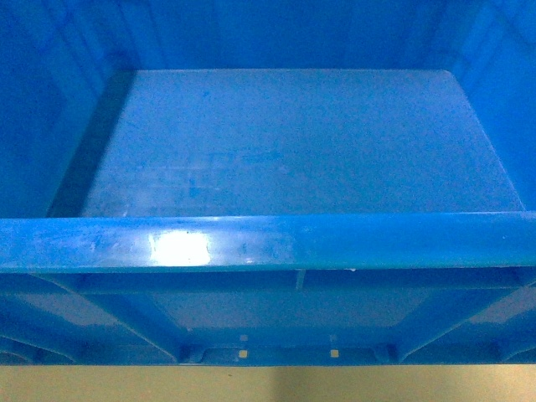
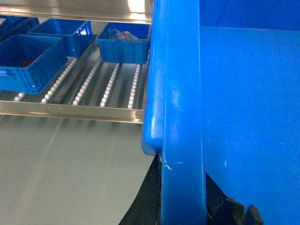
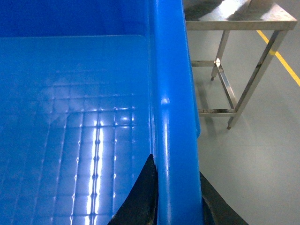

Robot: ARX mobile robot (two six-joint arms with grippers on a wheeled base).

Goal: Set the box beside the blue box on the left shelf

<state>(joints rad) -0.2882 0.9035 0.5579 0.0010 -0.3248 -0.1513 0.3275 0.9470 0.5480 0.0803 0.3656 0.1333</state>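
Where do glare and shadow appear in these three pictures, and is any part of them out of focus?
Head view: a white glare patch on the box near rim, shadow along the floor's left edge, all softly focused. Left wrist view: the rim is close and slightly soft; the left shelf is evenly lit. Right wrist view: reflected streaks on the gridded floor, the right gripper dark and blurred around the rim.

One held box, four blue crates on the roller rack, one steel table
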